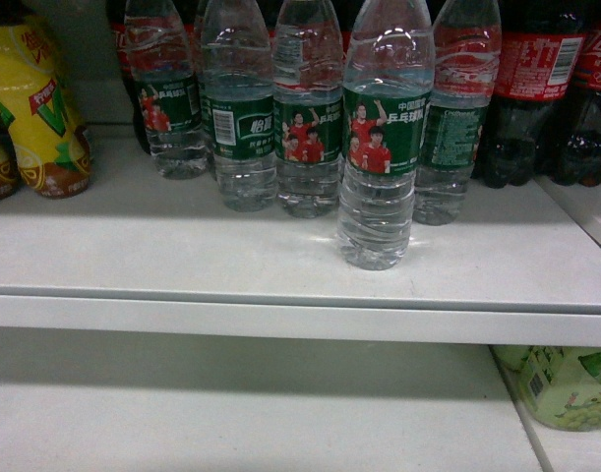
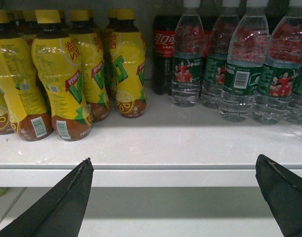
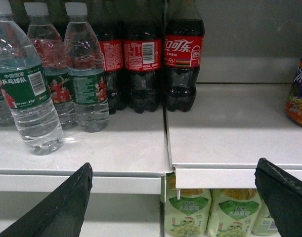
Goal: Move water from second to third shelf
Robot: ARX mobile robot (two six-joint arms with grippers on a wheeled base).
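Observation:
Several water bottles with green labels stand in a row on the white upper shelf. One water bottle stands forward of the row, near the shelf's front edge; the right wrist view shows it at the far left. My right gripper is open and empty, below and in front of the shelf lip, to the right of that bottle. My left gripper is also open and empty, in front of the shelf edge, with the water row up to its right. Neither gripper appears in the head view.
Yellow lemon-tea bottles fill the shelf's left side. Dark cola bottles stand right of the water. The lower shelf holds pale green grape drink bottles at the right. A vertical divider splits the shelf boards.

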